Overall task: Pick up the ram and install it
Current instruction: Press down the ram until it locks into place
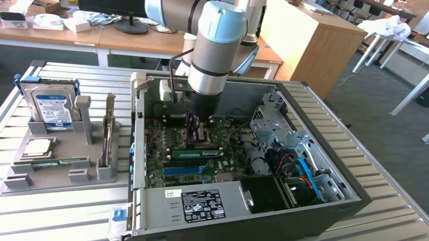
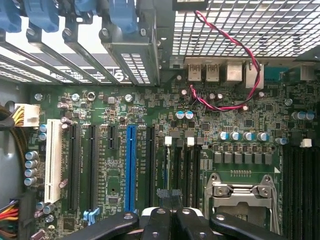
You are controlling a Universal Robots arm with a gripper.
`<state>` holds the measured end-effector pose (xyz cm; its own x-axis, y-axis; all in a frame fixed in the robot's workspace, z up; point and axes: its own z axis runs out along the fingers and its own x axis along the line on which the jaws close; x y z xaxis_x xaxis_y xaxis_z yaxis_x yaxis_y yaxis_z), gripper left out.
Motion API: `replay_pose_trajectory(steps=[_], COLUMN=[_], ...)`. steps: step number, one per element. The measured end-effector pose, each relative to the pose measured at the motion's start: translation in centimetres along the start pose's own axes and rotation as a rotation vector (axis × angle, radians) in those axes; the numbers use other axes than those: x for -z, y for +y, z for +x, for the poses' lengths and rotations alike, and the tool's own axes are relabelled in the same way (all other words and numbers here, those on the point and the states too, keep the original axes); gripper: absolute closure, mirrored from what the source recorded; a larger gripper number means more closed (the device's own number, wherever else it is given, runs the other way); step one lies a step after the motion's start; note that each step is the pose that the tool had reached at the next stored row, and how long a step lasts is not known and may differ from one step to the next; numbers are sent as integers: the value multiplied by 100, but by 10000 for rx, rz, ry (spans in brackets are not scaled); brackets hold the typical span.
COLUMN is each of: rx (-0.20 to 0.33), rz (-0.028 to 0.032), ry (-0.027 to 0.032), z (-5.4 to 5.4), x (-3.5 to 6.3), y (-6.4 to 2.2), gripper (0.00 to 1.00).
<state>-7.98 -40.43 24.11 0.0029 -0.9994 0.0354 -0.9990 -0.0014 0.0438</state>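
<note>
The ram, a narrow green stick with a pale label, stands on edge on the motherboard inside the open computer case, between the blue slot and the processor socket. Its whole near face shows. My gripper hangs straight down into the case, just above and behind the stick's top edge. Whether it touches the stick I cannot tell. In the wrist view my gripper has its fingertips pressed together over the long black memory slots, with nothing visibly clamped between them.
A grey holder at the exterior view's left carries a blue-labelled hard drive, a silver processor chip, another flat green stick and an upright card. The case walls, drive cage and power supply ring the board.
</note>
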Motion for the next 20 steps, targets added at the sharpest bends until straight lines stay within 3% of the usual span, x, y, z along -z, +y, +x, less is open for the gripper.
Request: replay_pose_trajectory(steps=[20], rx=[-1], rz=[0], ry=[3], z=[-2], x=[-79], y=[-3], gripper=[90])
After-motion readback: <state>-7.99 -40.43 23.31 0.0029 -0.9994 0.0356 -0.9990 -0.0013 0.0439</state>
